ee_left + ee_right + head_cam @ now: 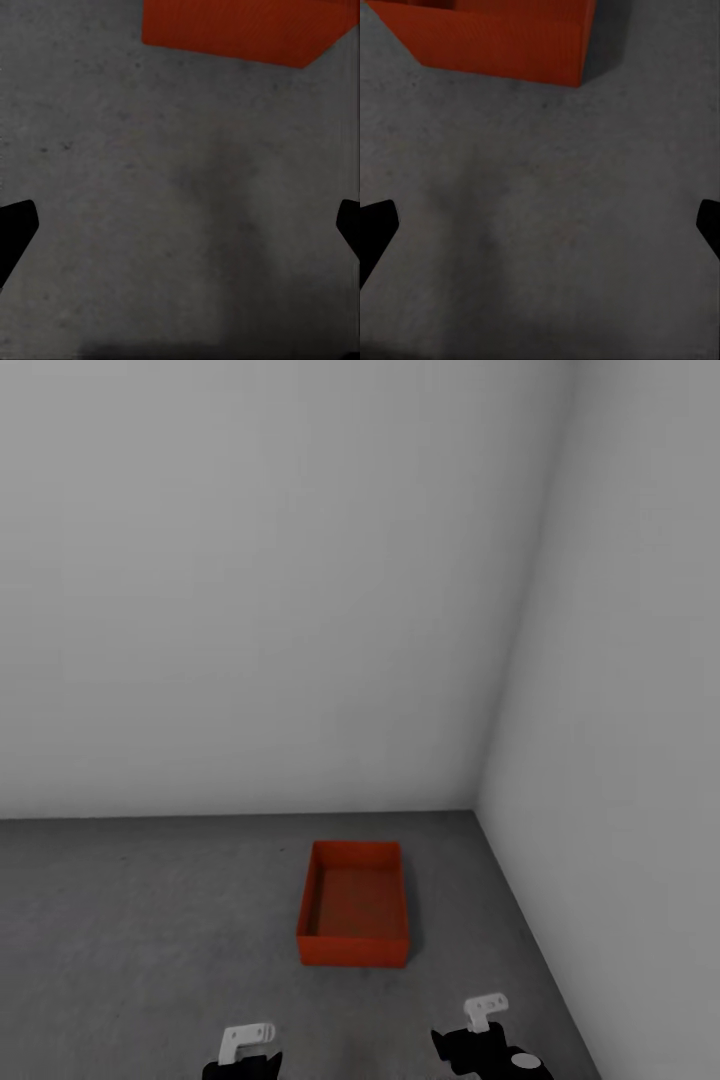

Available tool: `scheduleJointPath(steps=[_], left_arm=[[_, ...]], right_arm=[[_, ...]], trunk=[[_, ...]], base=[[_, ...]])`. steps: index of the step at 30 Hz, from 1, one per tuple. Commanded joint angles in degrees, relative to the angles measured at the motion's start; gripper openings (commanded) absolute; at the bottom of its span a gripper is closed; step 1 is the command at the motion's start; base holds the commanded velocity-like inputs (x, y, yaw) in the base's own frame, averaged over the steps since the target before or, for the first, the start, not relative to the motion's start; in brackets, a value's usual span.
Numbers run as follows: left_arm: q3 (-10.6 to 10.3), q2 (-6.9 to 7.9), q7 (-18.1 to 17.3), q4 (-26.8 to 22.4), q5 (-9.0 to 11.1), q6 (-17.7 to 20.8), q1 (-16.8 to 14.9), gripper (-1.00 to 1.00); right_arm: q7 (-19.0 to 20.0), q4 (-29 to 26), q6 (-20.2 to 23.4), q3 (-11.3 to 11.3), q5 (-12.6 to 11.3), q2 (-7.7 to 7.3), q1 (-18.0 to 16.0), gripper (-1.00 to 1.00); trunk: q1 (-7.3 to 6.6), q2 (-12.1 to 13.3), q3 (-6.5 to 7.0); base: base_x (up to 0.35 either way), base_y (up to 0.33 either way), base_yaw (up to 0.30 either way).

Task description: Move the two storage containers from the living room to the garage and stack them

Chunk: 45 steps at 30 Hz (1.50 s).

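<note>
Where grey concrete floor point(150, 920) meets 2 white walls point(250, 580), I see 1 orange-red storage container point(353, 905) resting just ahead, between my left gripper point(180, 225) and right gripper point(540, 225), both spread open and empty.

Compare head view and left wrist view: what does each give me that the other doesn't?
Head view alone: the white walls, the room corner, the storage container's open, empty inside, and the right gripper low beside the left gripper. Left wrist alone: its fingertips spread wide, nothing between them. Both: the orange-red container resting on the grey concrete floor.
</note>
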Motion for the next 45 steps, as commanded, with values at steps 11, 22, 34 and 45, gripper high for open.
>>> scheduleJointPath(steps=[11, 22, 34, 45], left_arm=[[-0.1, 0.0, 0.0, -0.1, 0.6, 0.4, 0.0, 1.0], [-0.1, 0.0, 0.0, -0.1, 0.6, 0.4, 0.0, 1.0], [-0.1, 0.0, 0.0, -0.1, 0.6, 0.4, 0.0, 1.0], [-0.1, 0.0, 0.0, -0.1, 0.6, 0.4, 0.0, 1.0]], right_arm=[[0.5, -0.1, 0.2, -0.4, 0.7, -0.42, 0.0, 1.0], [0.5, -0.1, 0.2, -0.7, 0.5, -0.57, 0.0, 1.0], [0.5, -0.1, 0.2, -0.6, 0.5, -0.57, 0.0, 1.0], [0.5, -0.1, 0.2, -0.6, 0.5, -0.57, 0.0, 1.0]], trunk=[[-2.46, 4.4, 2.96], [-4.88, 8.8, 5.96], [-7.51, 13.6, 9.25], [-9.93, 18.0, 12.25]], base=[[-0.337, 0.0, 0.0], [-0.336, 0.0, 0.0], [-0.336, 0.0, 0.0], [-0.336, 0.0, 0.0]])
